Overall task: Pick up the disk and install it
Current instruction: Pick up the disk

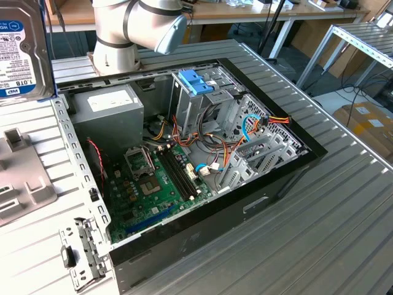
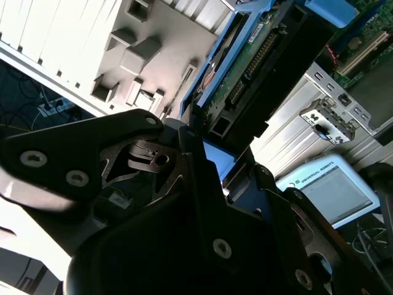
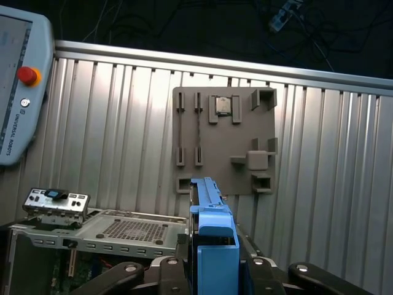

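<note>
Shows the hand clamped on the disk from both sides, in both wrist views. Holds it edge-on in the first wrist view, one bright blue side rail toward the camera. In the second wrist view, shows its green circuit board and dark connector end, edged by the blue rail. At the far upper left of the exterior view, holds the disk clear of the table, white-and-blue label facing the camera. Below it, on the ribbed metal table, a flat grey plate with raised blocks and slots. Toward the exterior view's right of the plate, an open computer case lying flat, with:
- a grey power supply box
- a green motherboard
- orange and red cables
- a light-blue bracket on the metal drive cage

Just behind the case, the grey robot arm. Past the case in the first wrist view, a white control tablet with a red button.
</note>
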Motion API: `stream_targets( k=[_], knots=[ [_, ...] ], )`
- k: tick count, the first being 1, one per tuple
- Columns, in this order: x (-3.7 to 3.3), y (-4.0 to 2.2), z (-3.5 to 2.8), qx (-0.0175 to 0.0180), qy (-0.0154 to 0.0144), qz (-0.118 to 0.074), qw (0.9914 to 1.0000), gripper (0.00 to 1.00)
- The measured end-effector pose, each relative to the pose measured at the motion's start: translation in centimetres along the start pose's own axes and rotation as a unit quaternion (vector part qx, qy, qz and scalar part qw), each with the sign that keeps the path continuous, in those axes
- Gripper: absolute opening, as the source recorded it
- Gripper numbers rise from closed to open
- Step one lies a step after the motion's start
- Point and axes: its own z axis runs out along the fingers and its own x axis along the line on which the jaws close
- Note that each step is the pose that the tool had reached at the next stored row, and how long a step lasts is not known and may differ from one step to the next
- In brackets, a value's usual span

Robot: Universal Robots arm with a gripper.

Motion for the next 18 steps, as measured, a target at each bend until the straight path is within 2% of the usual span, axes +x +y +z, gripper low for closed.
stream_targets(
  k=[18],
  knots=[
    [0.75, -0.65, 0.05, 0.0001, 0.0, 0.0, 1.0, 0.37]
  ],
)
